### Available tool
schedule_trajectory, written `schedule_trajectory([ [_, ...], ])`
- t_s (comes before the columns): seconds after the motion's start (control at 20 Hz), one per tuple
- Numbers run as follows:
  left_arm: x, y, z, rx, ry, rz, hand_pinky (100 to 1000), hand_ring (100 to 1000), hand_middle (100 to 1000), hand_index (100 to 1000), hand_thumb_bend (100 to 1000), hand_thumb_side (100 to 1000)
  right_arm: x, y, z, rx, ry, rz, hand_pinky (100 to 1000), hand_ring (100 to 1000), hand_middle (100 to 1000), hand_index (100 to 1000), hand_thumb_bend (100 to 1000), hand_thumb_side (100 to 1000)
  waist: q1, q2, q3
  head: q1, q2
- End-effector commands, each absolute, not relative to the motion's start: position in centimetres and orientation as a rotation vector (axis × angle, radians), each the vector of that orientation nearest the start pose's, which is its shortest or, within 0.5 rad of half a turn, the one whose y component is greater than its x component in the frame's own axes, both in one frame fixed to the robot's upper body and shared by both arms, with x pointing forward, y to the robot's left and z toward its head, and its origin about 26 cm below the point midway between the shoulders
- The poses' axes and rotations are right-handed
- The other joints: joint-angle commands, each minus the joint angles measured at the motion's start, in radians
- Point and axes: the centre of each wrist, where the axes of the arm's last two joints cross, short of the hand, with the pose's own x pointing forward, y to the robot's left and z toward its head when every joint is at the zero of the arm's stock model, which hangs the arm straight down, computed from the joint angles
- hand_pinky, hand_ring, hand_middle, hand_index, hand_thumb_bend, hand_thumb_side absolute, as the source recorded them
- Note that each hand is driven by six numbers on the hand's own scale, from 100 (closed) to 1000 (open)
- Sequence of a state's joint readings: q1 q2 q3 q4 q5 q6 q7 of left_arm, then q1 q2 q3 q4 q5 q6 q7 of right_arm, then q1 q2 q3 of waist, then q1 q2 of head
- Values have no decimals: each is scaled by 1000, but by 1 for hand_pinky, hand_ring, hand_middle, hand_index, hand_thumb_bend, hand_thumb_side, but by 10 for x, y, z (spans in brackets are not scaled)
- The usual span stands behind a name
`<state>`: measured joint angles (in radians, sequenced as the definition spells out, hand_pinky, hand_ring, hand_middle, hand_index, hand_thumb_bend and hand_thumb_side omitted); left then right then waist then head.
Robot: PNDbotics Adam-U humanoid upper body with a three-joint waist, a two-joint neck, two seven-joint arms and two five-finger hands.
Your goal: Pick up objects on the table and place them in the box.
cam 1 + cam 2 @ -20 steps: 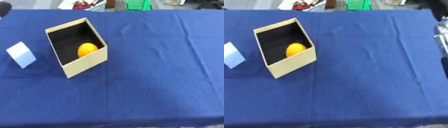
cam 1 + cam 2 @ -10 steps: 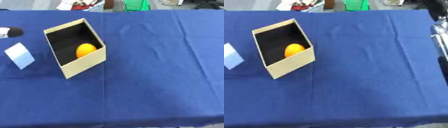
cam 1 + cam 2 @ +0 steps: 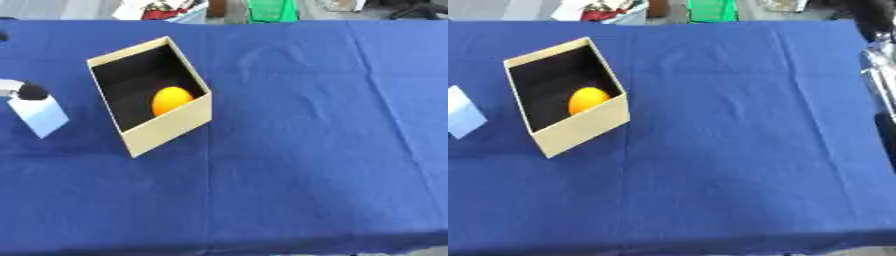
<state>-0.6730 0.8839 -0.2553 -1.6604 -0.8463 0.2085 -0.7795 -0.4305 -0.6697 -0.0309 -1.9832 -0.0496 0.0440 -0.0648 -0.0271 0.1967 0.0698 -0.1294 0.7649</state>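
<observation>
left hand (image 3: 24, 90) entered at the left edge, just above the pale blue block (image 3: 38, 115) — only a dark rounded tip and a silver part showed, so finger spread could not be told, nor contact. tan box (image 3: 166, 131) stood on the blue table (image 3: 306, 150), an orange ball (image 3: 171, 100) inside it. right arm (image 3: 879, 75) showed at the right edge — hand unseen.
</observation>
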Motion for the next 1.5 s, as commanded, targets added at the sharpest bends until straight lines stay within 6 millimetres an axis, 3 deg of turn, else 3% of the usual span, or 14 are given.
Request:
schedule_trajectory([
  [0.05, 364, 313, 293, 1143, -957, -1554, 771, 841, 806, 939, 1000, 1000, 297, -303, 285, -488, -2347, 580, 965, 1000, 800, 938, 100, 798, 2, -17, 1, 17, 5],
  [0.45, 379, 313, 281, 1066, -909, -1517, 784, 859, 822, 952, 1000, 1000, 298, -302, 283, -485, -2332, 574, 966, 1000, 799, 937, 100, 818, 1, -16, -3, 39, 5],
  [0.65, 388, 315, 275, 987, -926, -1445, 780, 883, 844, 961, 1000, 845, 298, -302, 282, -483, -2325, 571, 966, 1000, 797, 937, 100, 829, 0, -15, -4, 43, 5],
  [0.9, 394, 314, 269, 920, -948, -1399, 777, 897, 862, 963, 874, 688, 298, -302, 281, -484, -2316, 568, 966, 1000, 796, 937, 100, 844, -1, -12, -5, 47, 5],
  [1.15, 400, 315, 263, 902, -936, -1397, 785, 906, 880, 967, 808, 632, 298, -301, 280, -485, -2310, 562, 966, 1000, 795, 936, 100, 854, -2, -9, -7, 48, 0],
  [1.5, 408, 322, 255, 929, -896, -1378, 789, 909, 879, 963, 741, 619, 299, -300, 279, -479, -2303, 562, 967, 1000, 793, 935, 100, 866, -5, -2, -10, 49, -7],
])
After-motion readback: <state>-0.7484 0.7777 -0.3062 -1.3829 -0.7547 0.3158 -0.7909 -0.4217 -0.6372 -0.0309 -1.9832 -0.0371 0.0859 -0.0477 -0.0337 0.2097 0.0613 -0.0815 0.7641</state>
